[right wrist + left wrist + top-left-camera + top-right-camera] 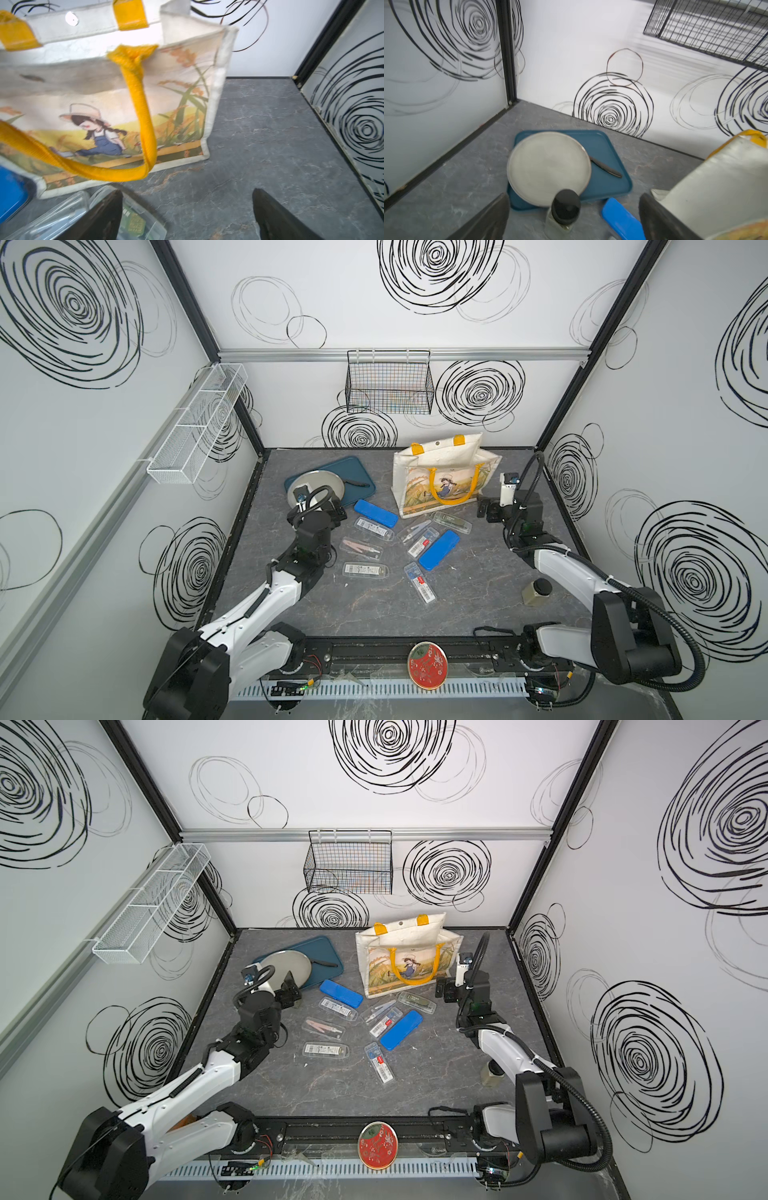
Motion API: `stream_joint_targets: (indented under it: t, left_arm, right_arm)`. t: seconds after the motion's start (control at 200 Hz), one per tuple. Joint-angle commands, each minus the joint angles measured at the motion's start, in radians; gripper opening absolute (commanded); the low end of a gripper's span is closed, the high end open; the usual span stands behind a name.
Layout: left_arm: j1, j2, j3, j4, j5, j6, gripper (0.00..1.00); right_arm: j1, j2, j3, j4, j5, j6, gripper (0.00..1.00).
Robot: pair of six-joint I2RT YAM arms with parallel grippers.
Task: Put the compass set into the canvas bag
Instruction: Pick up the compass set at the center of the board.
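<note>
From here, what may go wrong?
The clear cases by the bag overlap; lifting one may drag another.
The bag looks soft and its handle hangs down the front; a case may snag or tip it.
A bottle stands close before the open left end effector; it may get knocked.

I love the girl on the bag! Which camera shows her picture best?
The right wrist view: the cream canvas bag with yellow handles fills it, so the printed girl in blue overalls looks big. Both top views show the whole bag, with her tiny. The left wrist view catches only a blurred side.
</note>
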Motion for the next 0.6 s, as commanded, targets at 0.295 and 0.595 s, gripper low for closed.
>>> stream_joint_targets:
  t: [0.295,0.595]
  left_arm:
    - [-0.239,0.189,0.097,-0.681,0.078,-0.835,0.99]
    - [-0.259,0.25,-0.026,-0.492,0.194,-1.088,0.99]
  right_arm:
    - [0.17,0.026,0.038,-0.022,-0.055,-0.096,1.0]
    - [0.229,0.082,0.031,0.026,-0.049,-0.103,1.0]
